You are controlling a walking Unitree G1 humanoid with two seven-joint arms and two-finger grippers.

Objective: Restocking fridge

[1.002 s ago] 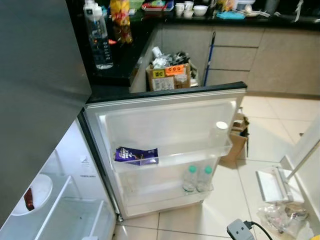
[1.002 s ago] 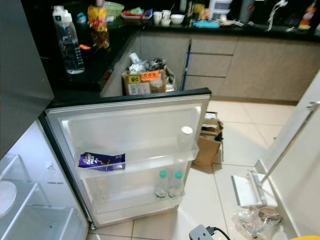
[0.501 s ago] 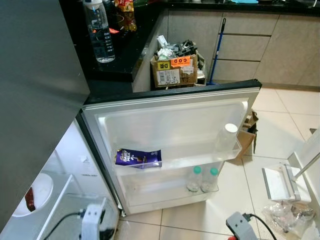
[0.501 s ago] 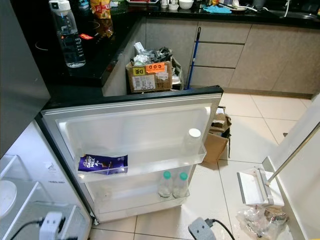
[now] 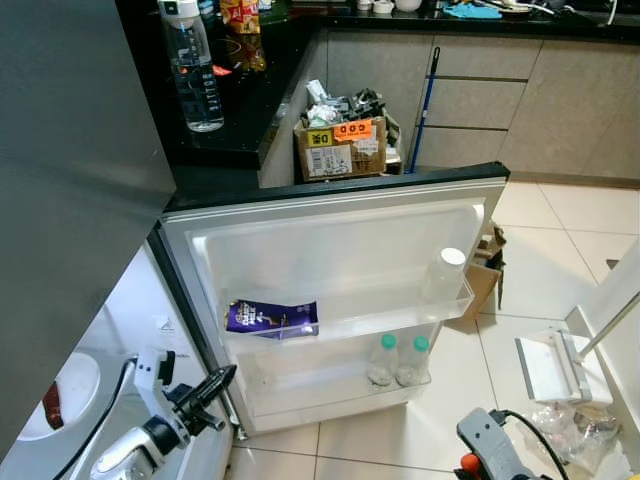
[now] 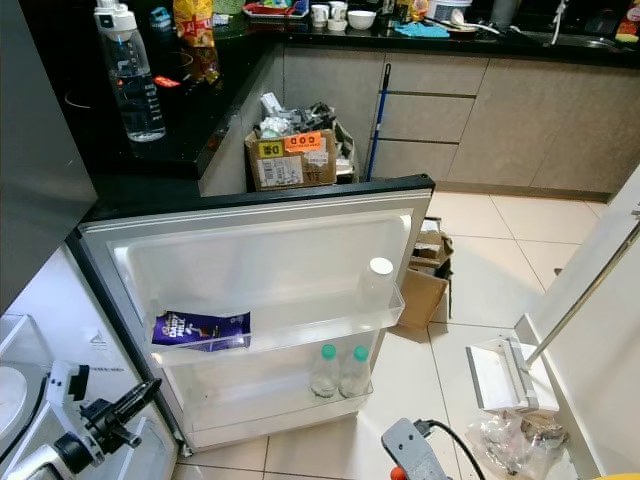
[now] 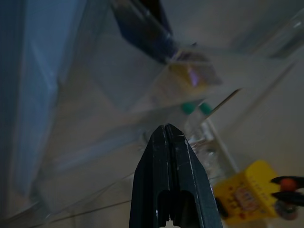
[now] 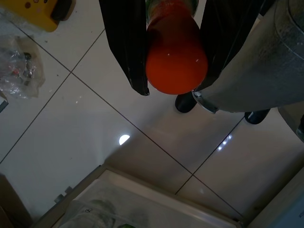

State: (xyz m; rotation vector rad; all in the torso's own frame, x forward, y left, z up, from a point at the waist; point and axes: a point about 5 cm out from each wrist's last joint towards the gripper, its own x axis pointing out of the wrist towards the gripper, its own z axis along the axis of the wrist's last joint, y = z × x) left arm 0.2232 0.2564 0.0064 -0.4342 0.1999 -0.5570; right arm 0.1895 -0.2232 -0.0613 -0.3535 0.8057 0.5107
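Left eye view: fridge door [image 5: 340, 240] stands open. Upper door shelf [image 5: 350, 318] carries a purple chocolate pack [image 5: 271, 316] at its hinge end and a white-capped bottle [image 5: 443, 275] at its outer end; two green-capped bottles [image 5: 397, 358] stand in the lower door shelf [image 5: 330, 385] near its outer end. Left gripper [image 5: 215, 383] sits low beside the door's hinge edge.

Left wrist view: fingers [image 7: 168, 185] pressed together, empty, aimed toward the door shelves.

Right wrist view: right gripper [image 8: 175, 52] is clamped on an orange-capped bottle [image 8: 175, 59], held cap-down over the floor tiles [image 8: 85, 123].

Risks, judged: inverted bottle could slip out during the lift to the door; it may knock the standing bottles when set down; left arm near the hinge could nudge the door and shift the target.
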